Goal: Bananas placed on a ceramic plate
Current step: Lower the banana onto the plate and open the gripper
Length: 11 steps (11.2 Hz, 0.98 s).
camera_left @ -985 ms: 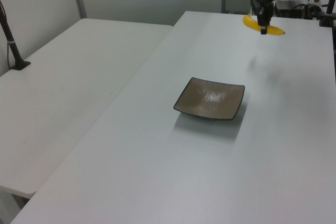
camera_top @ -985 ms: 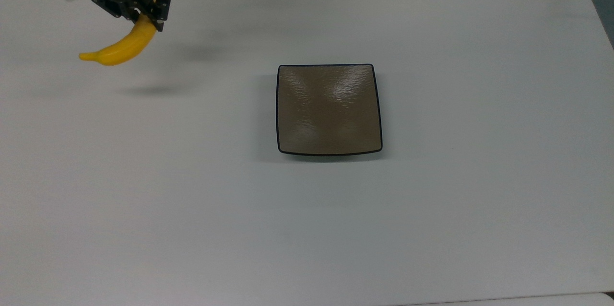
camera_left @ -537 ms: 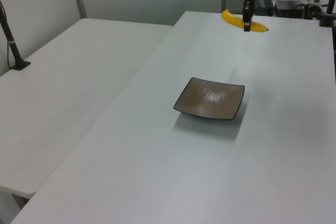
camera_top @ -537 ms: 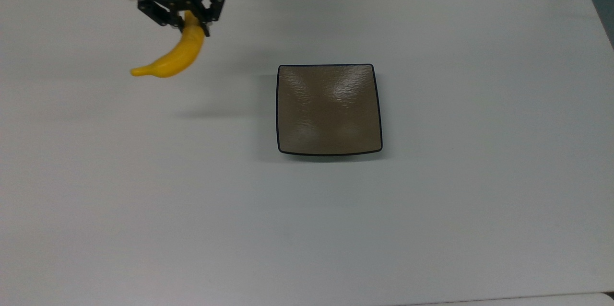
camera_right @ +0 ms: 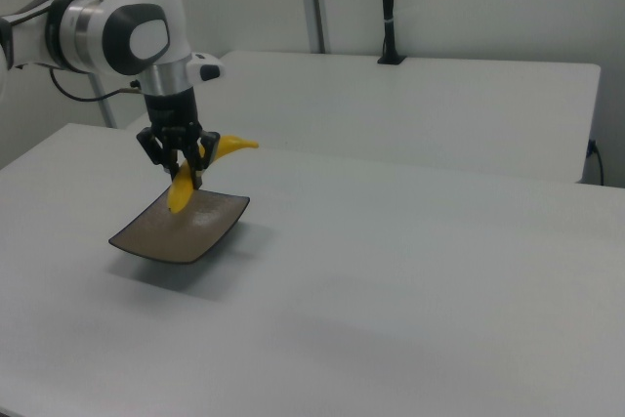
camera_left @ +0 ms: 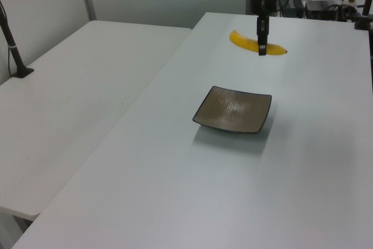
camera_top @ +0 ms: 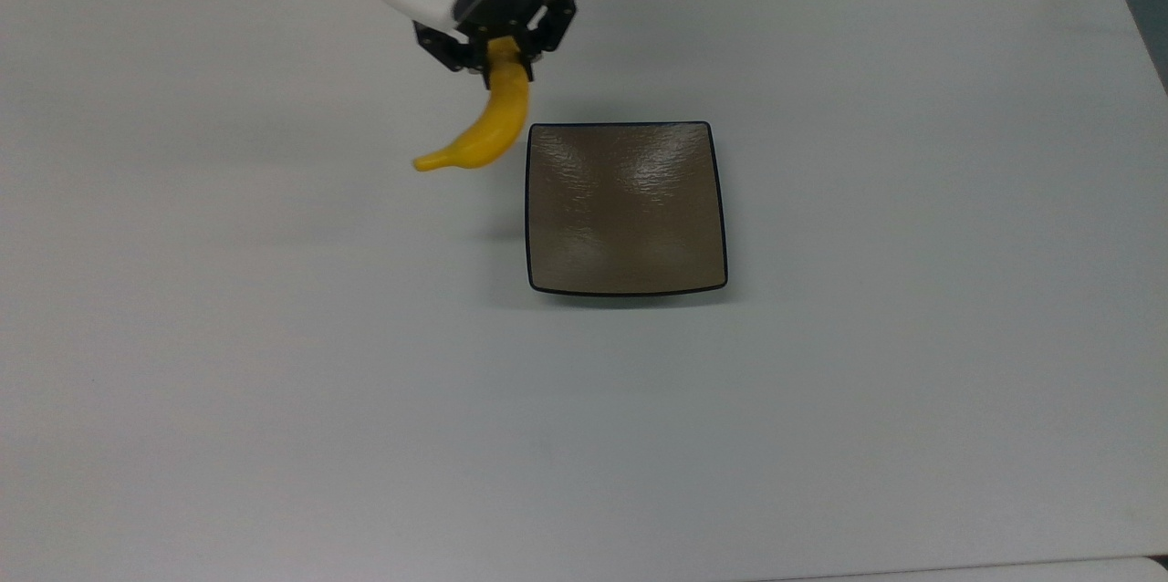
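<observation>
Since the earlier frames, the end effector [camera_top: 500, 57] has travelled across the white counter [camera_top: 274, 336] from the top view's far left to a position just beside the square glossy brown ceramic plate [camera_top: 626, 208], carrying the curved bright yellow banana [camera_top: 484, 130] with it.

Current state: the end effector is clamped around the middle of the banana, which hangs clear of the counter. In the top view the fruit lies just off the plate's upper-left corner; in the right view [camera_right: 182, 181] it overlaps the plate's far edge.

Step in hand, as judged: transport, nearly complete. The next move calls for a short further shift toward the top view's right and lower side to bring the banana over the plate's centre, then a descent and release.

No brand, label or writing is legible on any item.
</observation>
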Tool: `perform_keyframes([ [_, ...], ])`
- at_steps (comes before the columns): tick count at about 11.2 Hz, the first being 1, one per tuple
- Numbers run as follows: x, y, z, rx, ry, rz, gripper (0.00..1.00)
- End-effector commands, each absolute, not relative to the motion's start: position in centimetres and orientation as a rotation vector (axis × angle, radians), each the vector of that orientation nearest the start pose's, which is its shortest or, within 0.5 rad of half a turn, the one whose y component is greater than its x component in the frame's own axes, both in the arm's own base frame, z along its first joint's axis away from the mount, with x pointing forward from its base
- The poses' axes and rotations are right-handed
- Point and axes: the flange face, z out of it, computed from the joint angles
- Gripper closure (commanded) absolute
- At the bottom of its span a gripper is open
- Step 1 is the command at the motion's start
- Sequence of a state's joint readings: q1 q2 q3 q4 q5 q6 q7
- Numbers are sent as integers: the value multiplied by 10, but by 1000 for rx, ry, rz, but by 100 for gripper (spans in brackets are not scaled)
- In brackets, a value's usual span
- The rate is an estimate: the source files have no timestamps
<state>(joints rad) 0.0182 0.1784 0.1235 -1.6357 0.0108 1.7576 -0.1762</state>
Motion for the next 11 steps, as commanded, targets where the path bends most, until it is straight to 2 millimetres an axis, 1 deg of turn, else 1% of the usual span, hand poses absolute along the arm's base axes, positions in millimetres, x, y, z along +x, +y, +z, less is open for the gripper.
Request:
perform_keyframes([
  [1,607,124,478,-3048,-515,119,100],
  [2,608,140,465,-3030,-528,114,100],
  [5,620,173,429,-3019,-500,57,100],
  [6,623,185,414,-3018,-491,48,100],
  [7,628,191,403,-3018,-468,27,100],
  [8,632,193,392,-3017,-455,13,100],
  [9,634,200,381,-3015,-451,-6,100],
  [11,640,205,365,-3013,-428,-32,100],
])
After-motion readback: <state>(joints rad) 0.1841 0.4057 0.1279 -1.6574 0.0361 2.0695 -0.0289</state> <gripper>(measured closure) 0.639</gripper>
